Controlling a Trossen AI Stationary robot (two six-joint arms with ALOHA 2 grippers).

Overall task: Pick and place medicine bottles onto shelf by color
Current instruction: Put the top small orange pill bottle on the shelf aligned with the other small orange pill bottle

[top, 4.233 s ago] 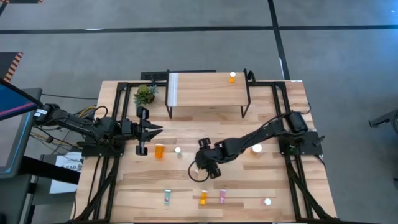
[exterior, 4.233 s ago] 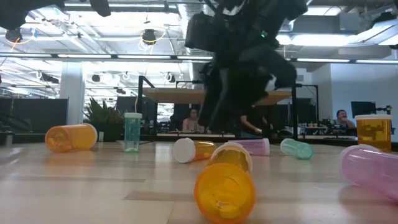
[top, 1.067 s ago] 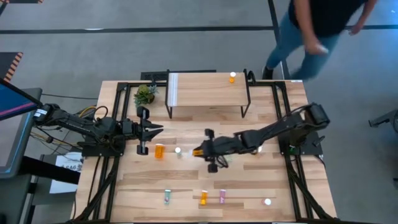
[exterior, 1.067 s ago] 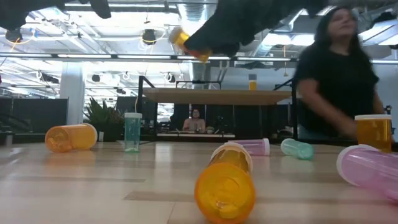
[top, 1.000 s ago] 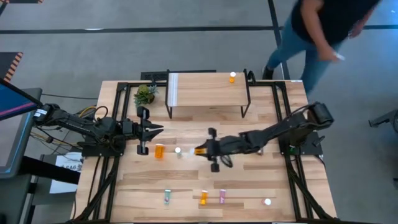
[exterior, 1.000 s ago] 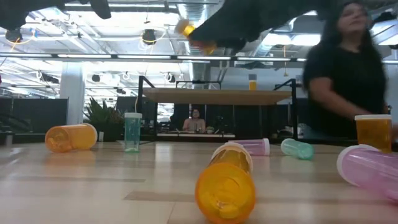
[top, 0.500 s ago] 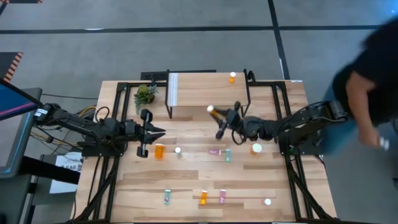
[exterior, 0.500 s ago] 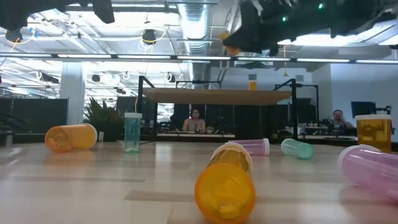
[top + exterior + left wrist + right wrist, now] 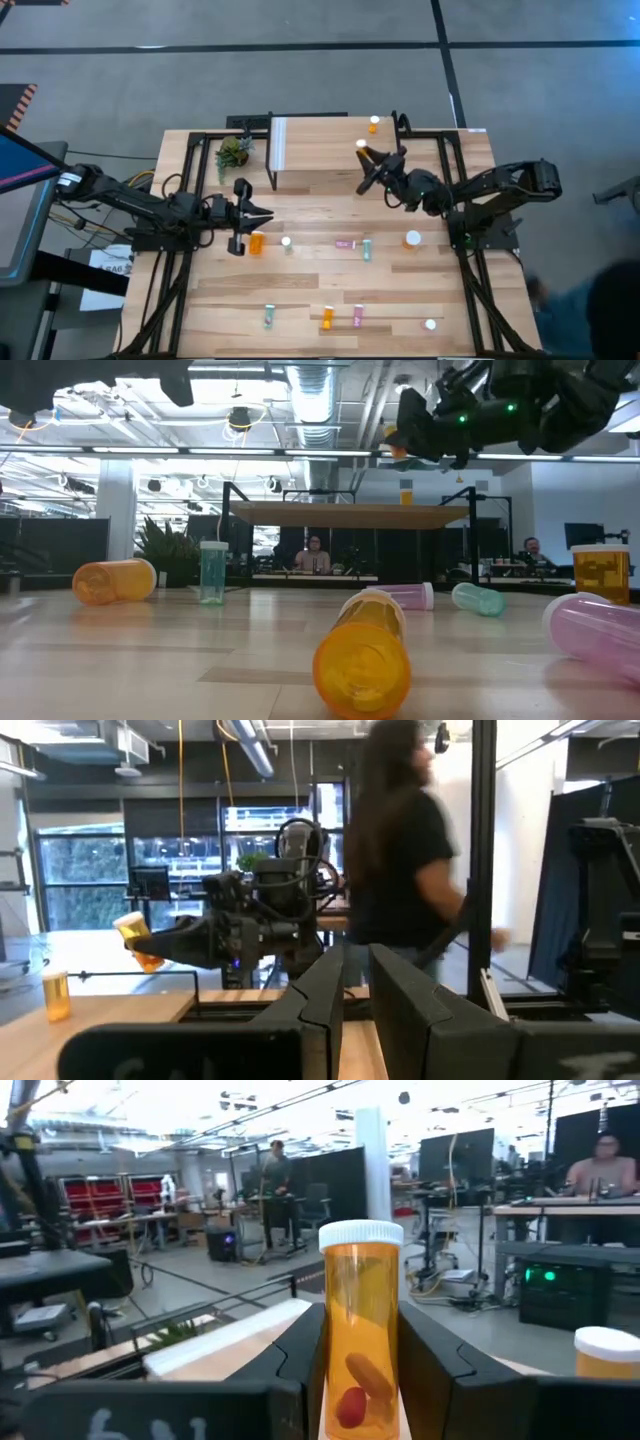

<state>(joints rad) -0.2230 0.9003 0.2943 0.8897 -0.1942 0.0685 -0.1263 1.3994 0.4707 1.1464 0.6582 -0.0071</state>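
Observation:
My right gripper (image 9: 372, 166) is shut on a small orange medicine bottle (image 9: 364, 153) with a white cap, high above the right part of the shelf (image 9: 320, 143). Another orange bottle (image 9: 374, 124) stands on the shelf's far right corner. My left gripper (image 9: 264, 213) hovers shut and empty at the table's left, just far of a lying orange bottle (image 9: 257, 242). Pink (image 9: 345, 243) and teal (image 9: 366, 249) bottles lie at mid-table. A large orange one (image 9: 412, 239) stands to their right. My right gripper pinches the orange bottle's body (image 9: 360, 1370) between its two fingers (image 9: 440, 1370). The bottle stands roughly upright, crosswise to the fingers, and its capped end (image 9: 360, 1233) sticks up above them. The fingers come from the table's right, slanting toward the far left. The bottle hangs clear above the shelf.
A small green plant (image 9: 233, 152) stands left of the shelf. Several more bottles lie in a row near the front edge, among them a teal one (image 9: 269, 317), an orange one (image 9: 327, 319) and a pink one (image 9: 358, 316). A person (image 9: 400, 850) moves beyond the table's right side.
My right gripper has carried the orange bottle up from mid-table toward the far edge and right, and now holds it above the shelf's right part. My left gripper has crept a little toward the table's right. A person has walked past the table's right side.

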